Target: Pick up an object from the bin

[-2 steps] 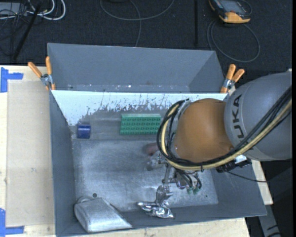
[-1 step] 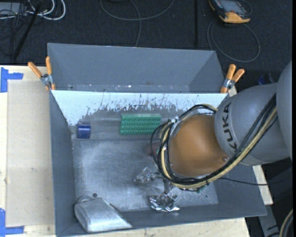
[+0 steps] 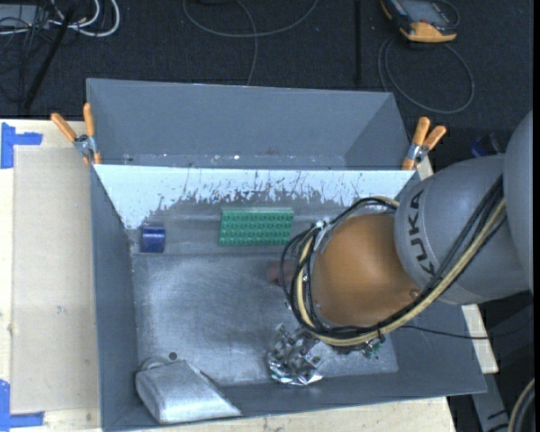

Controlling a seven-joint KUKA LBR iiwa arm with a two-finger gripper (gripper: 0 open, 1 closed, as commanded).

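I am seeing the gripper (image 3: 295, 364) hanging low over the floor of the bin (image 3: 110, 313), near the front wall and right of centre. I cannot tell whether it is apart or together. A grey flat packet (image 3: 182, 392) is lying in the front-left corner. A green studded plate (image 3: 256, 227) and a small blue block (image 3: 152, 238) are resting against the back wall, well apart from the gripper.

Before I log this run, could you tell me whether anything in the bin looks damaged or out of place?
Only wear: dark scratch marks streak the bin's back wall above the green studded plate. Nothing looks spilled or broken.
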